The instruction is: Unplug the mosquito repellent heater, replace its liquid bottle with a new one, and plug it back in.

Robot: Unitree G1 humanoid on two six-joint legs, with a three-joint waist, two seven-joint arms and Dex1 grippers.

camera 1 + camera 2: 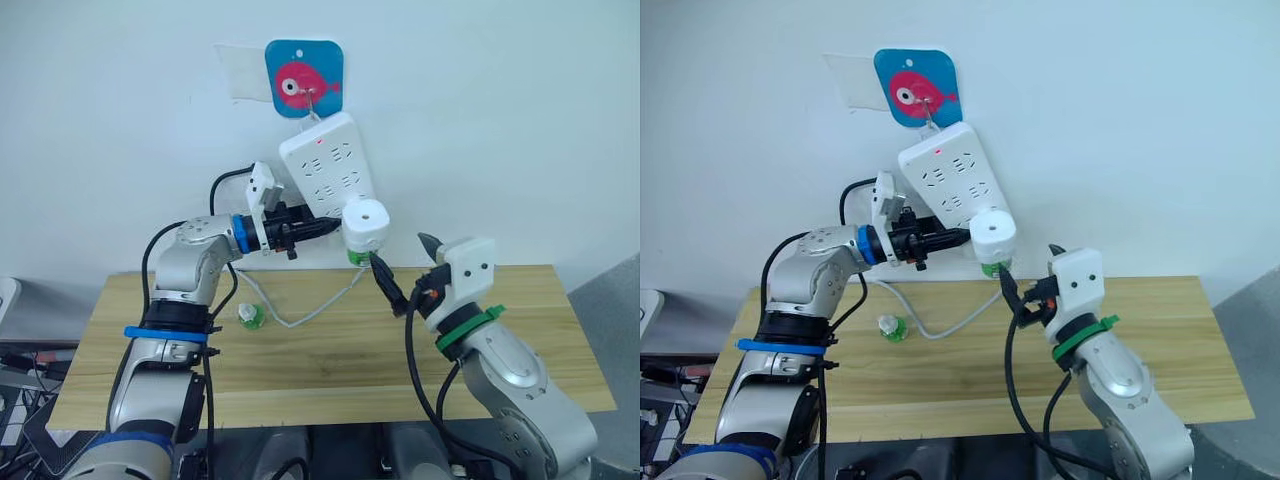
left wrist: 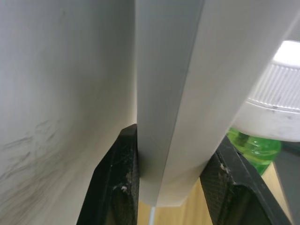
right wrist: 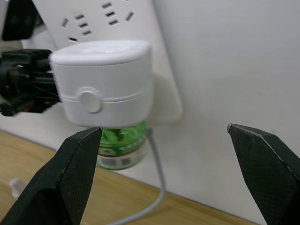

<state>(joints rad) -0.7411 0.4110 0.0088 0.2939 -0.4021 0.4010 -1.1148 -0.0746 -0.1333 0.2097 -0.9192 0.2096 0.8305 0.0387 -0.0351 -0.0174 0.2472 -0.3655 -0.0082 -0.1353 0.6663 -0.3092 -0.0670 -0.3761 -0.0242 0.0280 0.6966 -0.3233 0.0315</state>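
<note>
The wooden tabletop (image 1: 330, 350) is being shown standing against a pale wall, with both arms raised above it. A long white power strip (image 1: 328, 165) is being carried tilted on the wall, hung from a hook on a blue sticker with a pink fish (image 1: 303, 78), and its grey cable (image 1: 318, 308) is being trailed down onto the tabletop. The strip's lower end is being clamped from the side by the left hand (image 1: 322, 228), its two black fingers (image 2: 115, 183) being pressed on either face of the strip's edge, as the left wrist view shows. The mosquito repellent heater (image 1: 365, 225) is being kept plugged into the strip's lower end, just beside the left fingertips, with a green liquid bottle (image 3: 123, 145) being held beneath it. The right hand (image 3: 164, 140) is being held spread wide just below the heater, one fingertip just beside the bottle and the other well apart from it; nothing is being pinched. A second small green bottle (image 1: 249, 316) is being left standing on the tabletop, near the cable.
</note>
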